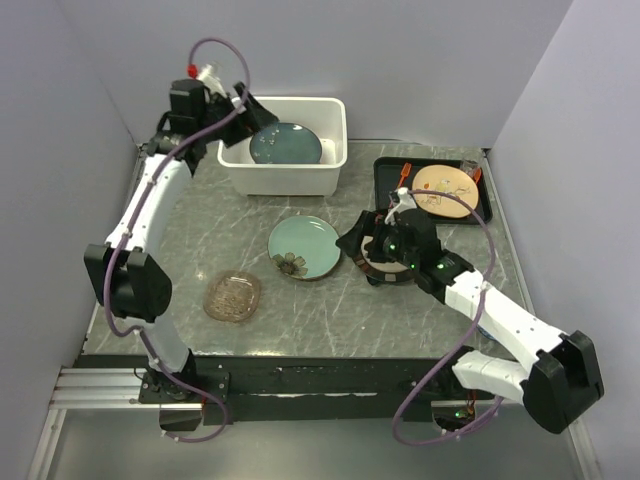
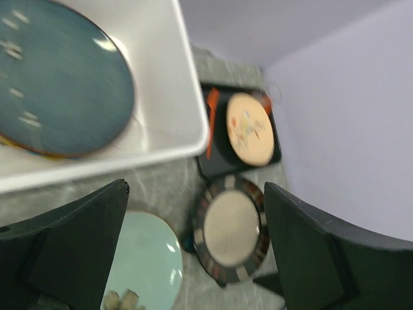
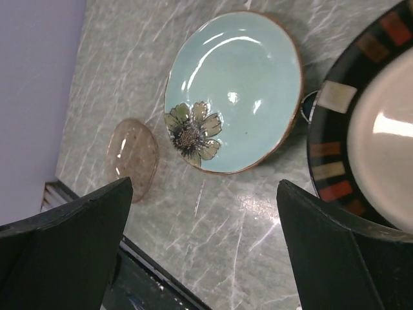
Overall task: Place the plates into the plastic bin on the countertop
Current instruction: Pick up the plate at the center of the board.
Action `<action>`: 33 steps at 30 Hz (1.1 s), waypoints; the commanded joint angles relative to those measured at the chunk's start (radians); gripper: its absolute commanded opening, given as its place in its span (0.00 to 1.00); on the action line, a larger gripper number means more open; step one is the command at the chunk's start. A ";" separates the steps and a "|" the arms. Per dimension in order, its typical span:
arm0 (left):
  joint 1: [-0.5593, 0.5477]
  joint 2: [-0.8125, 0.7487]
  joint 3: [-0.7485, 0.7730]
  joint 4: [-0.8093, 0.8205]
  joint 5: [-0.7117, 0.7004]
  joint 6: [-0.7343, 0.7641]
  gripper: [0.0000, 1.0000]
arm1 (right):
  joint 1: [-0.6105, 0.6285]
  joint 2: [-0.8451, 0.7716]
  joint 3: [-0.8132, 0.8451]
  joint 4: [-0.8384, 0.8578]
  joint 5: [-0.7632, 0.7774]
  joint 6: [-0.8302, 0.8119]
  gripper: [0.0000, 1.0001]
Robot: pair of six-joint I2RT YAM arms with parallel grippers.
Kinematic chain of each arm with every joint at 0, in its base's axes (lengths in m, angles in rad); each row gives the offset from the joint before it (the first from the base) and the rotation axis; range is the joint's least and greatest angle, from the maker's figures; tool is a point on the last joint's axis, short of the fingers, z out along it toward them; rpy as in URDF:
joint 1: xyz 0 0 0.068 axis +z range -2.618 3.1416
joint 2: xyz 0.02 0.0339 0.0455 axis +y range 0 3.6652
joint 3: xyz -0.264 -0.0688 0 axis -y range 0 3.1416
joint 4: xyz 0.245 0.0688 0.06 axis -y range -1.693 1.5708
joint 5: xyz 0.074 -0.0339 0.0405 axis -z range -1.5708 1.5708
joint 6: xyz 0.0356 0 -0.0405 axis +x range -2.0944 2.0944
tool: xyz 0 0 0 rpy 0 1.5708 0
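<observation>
**While three plates wait on the counter, both grippers stand empty**

Because every plate here is round or nearly so, none has a real long axis. Each lies flat and face up, so any stretch of rim will serve as a handle.

Nearest the arm bases sits the amber glass plate (image 1: 232, 295), small and probably light. It looks thin, brittle and slick, and I judge it the one most likely to slip.

Just beyond it on the counter (image 1: 330, 310) is the pale green plate (image 1: 304, 247), with its painted flower turned toward the near edge. It is glazed, stiff and glossy, and likely heavier. Its raised lip seems the place to pinch, one finger over and one under.

Just beside it lies the dark-rimmed cream plate (image 3: 381, 123), partly hidden in the top view. The right gripper (image 3: 206, 245) hovers above this pair with its jaws spread wide and nothing between them. That broad flat rim should give the fingers more purchase than the green one. Chipping one plate against the other is the risk.

Farther back, the white bin (image 1: 280, 180) holds the dark teal plate (image 1: 285, 143), which lies face up on the bin's floor. The left gripper (image 2: 197, 245) hangs at the bin's left end, jaws apart and holding nothing.

At the far right, a tan plate (image 1: 445, 188) rests on a black tray (image 1: 385, 175).
</observation>
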State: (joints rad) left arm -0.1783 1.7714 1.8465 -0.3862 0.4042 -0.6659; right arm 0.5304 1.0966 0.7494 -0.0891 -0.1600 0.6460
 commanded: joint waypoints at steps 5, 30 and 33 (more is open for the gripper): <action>-0.203 -0.079 -0.188 0.073 0.074 0.058 0.90 | -0.116 -0.104 -0.054 -0.077 0.097 0.041 1.00; -0.316 0.195 -0.415 0.378 0.205 -0.054 0.86 | -0.555 -0.278 -0.223 -0.178 0.254 0.043 0.94; -0.317 0.227 -0.400 0.404 0.220 -0.070 0.85 | -0.576 -0.255 -0.242 -0.140 0.223 0.047 0.92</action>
State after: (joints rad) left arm -0.4915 1.9724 1.3907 -0.0719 0.5816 -0.7090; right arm -0.0135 0.8173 0.5381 -0.2810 0.0856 0.7048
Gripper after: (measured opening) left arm 0.853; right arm 0.934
